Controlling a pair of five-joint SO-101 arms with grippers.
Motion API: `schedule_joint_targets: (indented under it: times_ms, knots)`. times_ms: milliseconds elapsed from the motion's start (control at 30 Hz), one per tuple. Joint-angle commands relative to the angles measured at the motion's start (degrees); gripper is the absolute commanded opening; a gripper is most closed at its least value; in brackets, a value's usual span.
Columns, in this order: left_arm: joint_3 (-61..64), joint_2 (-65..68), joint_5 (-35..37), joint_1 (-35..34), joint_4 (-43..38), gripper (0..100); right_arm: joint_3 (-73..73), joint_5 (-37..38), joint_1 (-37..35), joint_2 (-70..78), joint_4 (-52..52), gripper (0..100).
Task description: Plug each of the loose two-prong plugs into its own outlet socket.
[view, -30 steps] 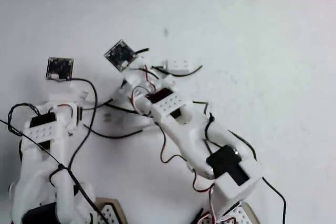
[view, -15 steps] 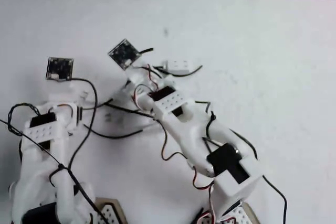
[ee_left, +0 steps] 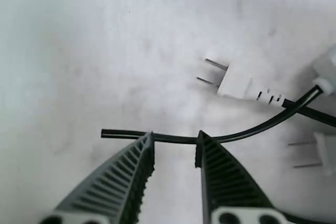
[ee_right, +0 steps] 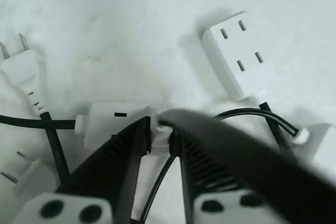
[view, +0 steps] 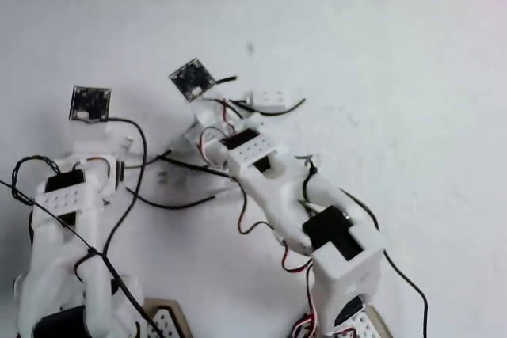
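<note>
Smooth matt white plastic on the plug [ee_left: 236,83], the outlet socket [ee_right: 239,56] and the connector [ee_right: 113,121]; bare dull metal for the prongs [ee_left: 212,73]. Black sheath with a slight sheen on the cord [ee_left: 126,135]. Ribbed matt grey plastic on the left gripper [ee_left: 175,137] fingers [ee_left: 131,174].

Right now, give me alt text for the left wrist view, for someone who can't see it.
The left pincer is open, both its tips up against a black cord that lies on the white table. Past the cord lies a loose white two-prong plug, with a second plug's prongs nearby.
</note>
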Motion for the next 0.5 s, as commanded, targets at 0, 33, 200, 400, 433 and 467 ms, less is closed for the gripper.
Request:
schedule_joint_targets:
  times_ms: [0,33,200,400,433,467]
  knots:
    - [-0.35,-1.98,0.53,0.57,-1.05,14,-1.23,-0.53,1.10,-0.13,3.56,1.7]
    - [-0.35,-1.98,0.44,0.57,-1.05,14,-1.23,-0.53,1.10,-0.40,4.26,1.7]
    - [-0.35,-1.98,0.44,0.57,-1.05,14,-2.11,-0.18,1.10,-0.40,4.88,1.6]
    - [-0.35,-1.98,0.44,0.57,-1.05,14,-9.58,-0.53,1.36,1.71,12.26,1.6]
    - [-0.35,-1.98,0.44,0.57,-1.05,14,-10.73,-0.53,1.71,0.84,13.93,1.6]
    - [-0.09,-1.98,0.35,0.57,-1.05,14,-11.69,-0.53,1.98,-0.48,15.43,1.6]
